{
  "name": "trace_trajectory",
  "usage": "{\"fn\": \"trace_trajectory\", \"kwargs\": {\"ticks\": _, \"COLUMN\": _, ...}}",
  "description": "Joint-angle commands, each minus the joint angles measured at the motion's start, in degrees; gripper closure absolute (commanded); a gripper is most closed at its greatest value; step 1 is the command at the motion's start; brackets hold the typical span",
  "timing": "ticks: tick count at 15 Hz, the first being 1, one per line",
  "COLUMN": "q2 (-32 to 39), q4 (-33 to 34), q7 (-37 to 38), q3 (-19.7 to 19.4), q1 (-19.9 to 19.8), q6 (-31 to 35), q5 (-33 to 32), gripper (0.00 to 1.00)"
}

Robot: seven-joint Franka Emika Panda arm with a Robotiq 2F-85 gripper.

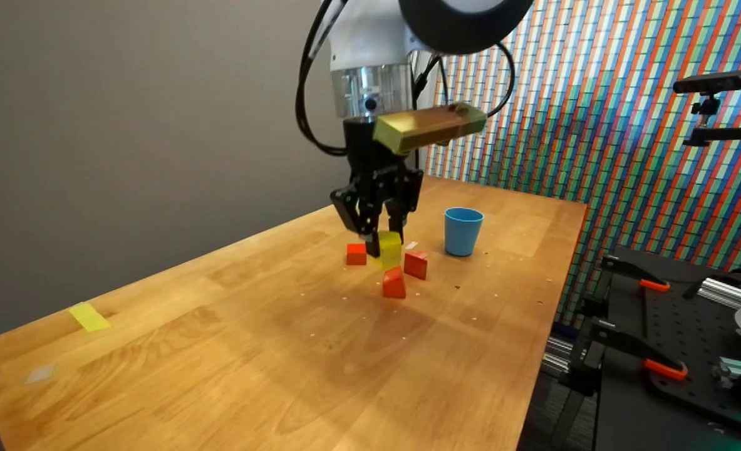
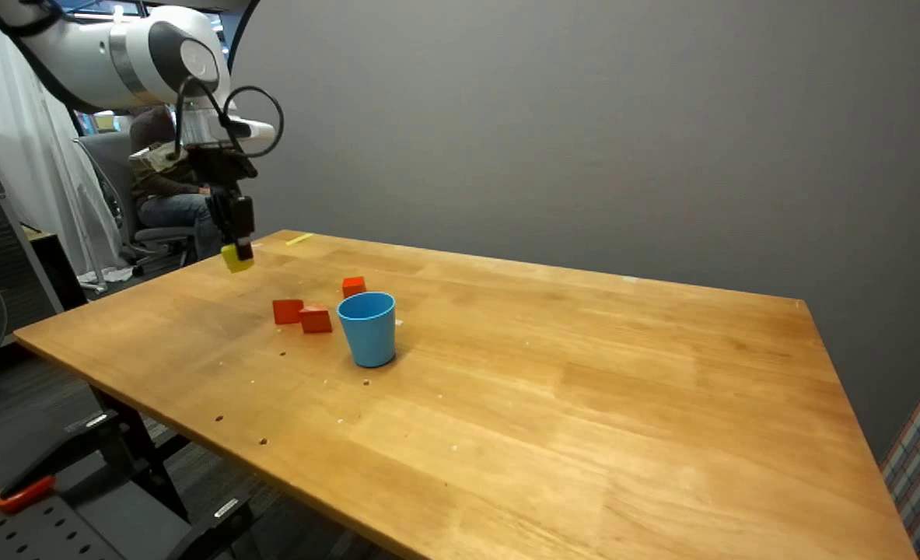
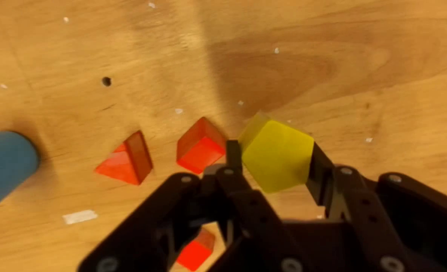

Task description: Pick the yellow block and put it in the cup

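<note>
My gripper [image 1: 386, 243] is shut on the yellow block [image 1: 390, 252] and holds it above the wooden table. The wrist view shows the yellow block [image 3: 278, 156] between the two fingers of the gripper [image 3: 276, 160], with a five-sided face toward the camera. In an exterior view the gripper [image 2: 243, 250] and the yellow block [image 2: 234, 260] are raised at the table's far left. The light-blue cup [image 1: 462, 234] stands upright on the table, apart from the gripper. The cup also shows in an exterior view [image 2: 369, 334] and, cut off, at the wrist view's left edge [image 3: 4, 164].
Three red blocks lie on the table near the cup: one [image 3: 200, 145] beside the left finger, a wedge-like one [image 3: 125, 161] nearer the cup, and one [image 3: 197, 250] partly behind the gripper. A flat yellow strip [image 1: 89, 317] is on the table. A grey wall [image 2: 568, 140] borders the table.
</note>
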Motion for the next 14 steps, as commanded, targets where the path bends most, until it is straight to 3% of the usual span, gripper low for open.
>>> {"fn": "trace_trajectory", "kwargs": {"ticks": 1, "q2": -13.87, "q4": -10.61, "q7": 9.43, "q3": -0.63, "q1": -3.04, "q6": 0.18, "q5": -4.37, "gripper": 0.82}}
{"fn": "trace_trajectory", "kwargs": {"ticks": 6, "q2": -22.33, "q4": -16.10, "q7": 17.34, "q3": -0.05, "q1": -12.45, "q6": -2.23, "q5": -8.28, "gripper": 0.82}}
{"fn": "trace_trajectory", "kwargs": {"ticks": 10, "q2": -22.40, "q4": -15.74, "q7": 18.09, "q3": -0.32, "q1": -18.90, "q6": -3.11, "q5": -9.14, "gripper": 0.82}}
{"fn": "trace_trajectory", "kwargs": {"ticks": 14, "q2": -20.03, "q4": -14.67, "q7": 17.29, "q3": -0.78, "q1": -22.62, "q6": -2.52, "q5": -8.60, "gripper": 0.82}}
